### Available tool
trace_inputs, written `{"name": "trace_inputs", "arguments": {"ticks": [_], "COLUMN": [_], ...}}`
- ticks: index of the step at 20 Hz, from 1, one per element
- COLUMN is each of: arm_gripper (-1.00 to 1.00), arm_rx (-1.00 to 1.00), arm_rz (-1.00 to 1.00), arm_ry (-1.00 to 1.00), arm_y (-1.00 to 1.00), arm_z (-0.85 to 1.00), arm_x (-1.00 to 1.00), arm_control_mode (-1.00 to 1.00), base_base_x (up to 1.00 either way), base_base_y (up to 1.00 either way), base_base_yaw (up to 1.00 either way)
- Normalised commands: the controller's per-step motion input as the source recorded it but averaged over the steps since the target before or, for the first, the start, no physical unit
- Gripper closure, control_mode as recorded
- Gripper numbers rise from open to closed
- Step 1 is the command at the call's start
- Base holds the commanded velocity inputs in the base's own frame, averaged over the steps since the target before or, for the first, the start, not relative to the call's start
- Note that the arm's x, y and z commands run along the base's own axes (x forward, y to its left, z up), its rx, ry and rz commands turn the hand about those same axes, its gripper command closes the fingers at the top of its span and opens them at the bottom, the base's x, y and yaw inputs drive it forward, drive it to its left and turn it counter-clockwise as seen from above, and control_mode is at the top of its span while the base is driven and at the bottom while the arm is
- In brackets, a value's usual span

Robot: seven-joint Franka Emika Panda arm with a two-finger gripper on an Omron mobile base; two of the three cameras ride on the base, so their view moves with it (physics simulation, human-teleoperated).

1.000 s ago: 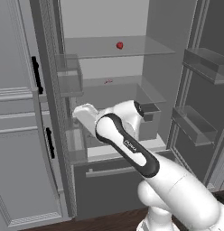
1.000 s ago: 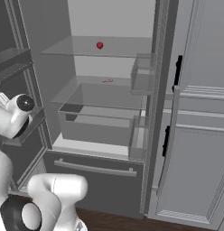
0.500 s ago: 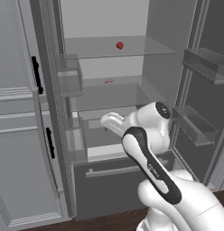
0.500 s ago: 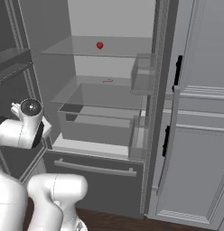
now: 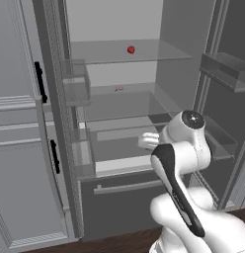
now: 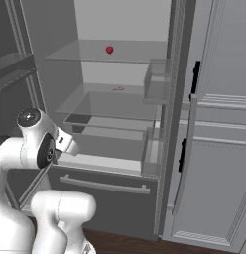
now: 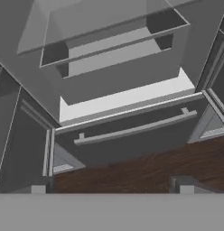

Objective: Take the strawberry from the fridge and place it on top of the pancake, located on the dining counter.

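Note:
The strawberry (image 5: 131,49) (image 6: 109,49), a tiny red berry, lies alone on the top glass shelf of the open fridge (image 5: 174,74) (image 6: 50,30). My arm is folded low in front of the fridge, its hand level with the lower crisper shelf and well below the berry. In the hand view my gripper (image 7: 112,186) is open, its fingertips (image 7: 38,187) far apart with nothing between them, looking down at the freezer drawer handle (image 7: 132,128) and the wooden floor. The pancake and the dining counter are out of view.
A small red item (image 5: 118,89) (image 6: 117,89) rests on the middle shelf. Door bins (image 5: 223,69) (image 6: 157,82) jut out on both open doors. Panelled grey cabinets with black handles (image 5: 40,81) (image 6: 196,77) flank the fridge. The bottom drawer (image 5: 124,188) is shut.
The arm has swung across in front of the fridge, rightward in the left base view, and its hand has turned toward the lower shelves. The strawberry has not moved.

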Motion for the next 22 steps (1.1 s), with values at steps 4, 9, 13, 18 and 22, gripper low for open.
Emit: {"name": "trace_inputs", "arguments": {"ticks": [4,9,13,18,22], "arm_gripper": [-1.0,-1.0,-1.0,-1.0,-1.0], "arm_rx": [-0.37,-0.13,-0.02,0.03,0.0], "arm_rz": [0.0,0.0,0.0,0.0,0.0], "arm_ry": [0.15,0.07,0.0,-0.01,0.0], "arm_y": [-0.8,-0.27,0.0,0.0,0.0], "arm_z": [0.1,0.46,0.12,0.02,0.0], "arm_x": [-0.79,-0.69,-0.15,-0.11,0.0], "arm_control_mode": [-1.0,-1.0,-1.0,1.0,1.0], "base_base_x": [0.0,0.0,0.0,-0.01,0.38], "base_base_y": [0.0,0.0,0.0,0.0,0.39], "base_base_yaw": [0.0,0.0,0.0,0.0,0.0]}}
